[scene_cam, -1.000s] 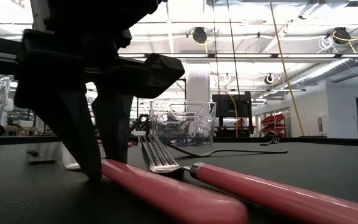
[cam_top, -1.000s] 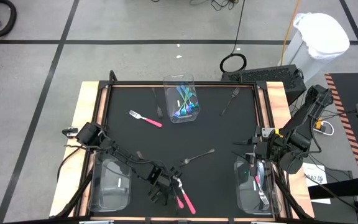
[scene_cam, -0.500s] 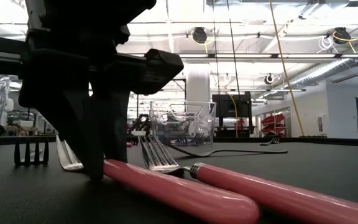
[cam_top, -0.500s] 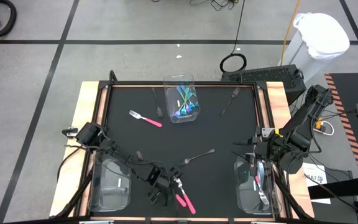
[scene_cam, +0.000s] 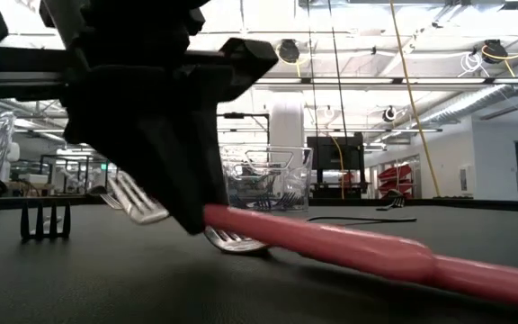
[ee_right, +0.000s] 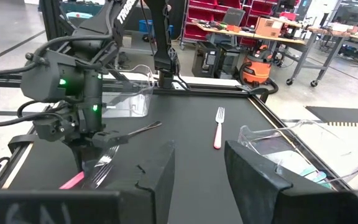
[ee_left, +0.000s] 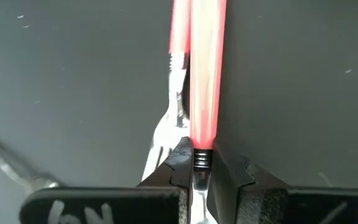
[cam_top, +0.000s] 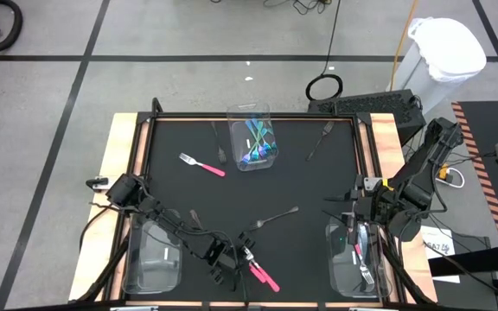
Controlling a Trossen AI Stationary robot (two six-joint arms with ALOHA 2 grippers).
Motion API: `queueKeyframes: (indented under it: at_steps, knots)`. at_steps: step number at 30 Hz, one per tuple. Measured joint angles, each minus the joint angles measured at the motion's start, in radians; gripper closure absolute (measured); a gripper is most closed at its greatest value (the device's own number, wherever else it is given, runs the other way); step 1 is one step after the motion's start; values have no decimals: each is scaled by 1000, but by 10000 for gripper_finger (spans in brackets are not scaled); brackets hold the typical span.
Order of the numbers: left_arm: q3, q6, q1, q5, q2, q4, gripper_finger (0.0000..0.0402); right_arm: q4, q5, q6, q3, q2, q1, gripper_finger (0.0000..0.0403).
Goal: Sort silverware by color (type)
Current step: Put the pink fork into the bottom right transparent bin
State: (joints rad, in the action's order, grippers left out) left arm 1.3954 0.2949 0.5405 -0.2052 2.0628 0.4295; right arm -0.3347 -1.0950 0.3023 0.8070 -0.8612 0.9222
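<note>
My left gripper (cam_top: 234,259) is at the table's near edge, shut on a pink-handled fork (scene_cam: 331,245). Its silver head (scene_cam: 138,198) sticks out past the fingers. A second pink-handled fork (ee_left: 166,130) lies flat on the black mat just beside and under it. My right gripper (ee_right: 197,168) is open and empty above the clear bin (cam_top: 357,259) at the near right. Another pink fork (cam_top: 202,164) lies at the far left of the mat. Dark forks (cam_top: 275,216) (cam_top: 320,140) lie on the mat. My left gripper pinches the pink fork's neck (ee_left: 201,160) between its two fingers, right where the silver metal meets the pink handle. The fingers come from above and lie across the fork. The head is raised and the handle (scene_cam: 394,256) slants down toward the mat, over the second fork's handle.
A clear bin (cam_top: 253,142) with teal-handled utensils stands at the far middle. An empty-looking clear bin (cam_top: 158,255) is at the near left. The right bin holds pink utensils. A dark fork head (scene_cam: 43,219) lies left of my left gripper in the low view.
My left gripper has closed in on the nearer pink fork, taken hold of it and raised its head end off the mat. The fork now tilts, head up and handle low. The second pink fork has stayed on the mat.
</note>
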Motion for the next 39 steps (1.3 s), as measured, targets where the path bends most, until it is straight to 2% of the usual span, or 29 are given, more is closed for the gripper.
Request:
queueKeyframes:
  at_steps: [4,14,21,24,28,39]
  knots:
    - [36,0,3,-68,-1,39,372,0,0,0,0,0,0,266]
    - [118,52,3,-157,-3,43,373,-1,0,-4,0,0,0,266]
    - [179,59,-6,-432,-5,43,373,0,-11,-4,0,0,0,266]
    - [185,58,-17,-558,-24,43,373,0,-69,-4,0,0,-1,266]
    - [186,34,-32,-657,-64,39,373,0,-133,0,0,0,-1,266]
    - [186,-46,-18,-937,-229,3,373,0,-135,3,0,0,-1,266]
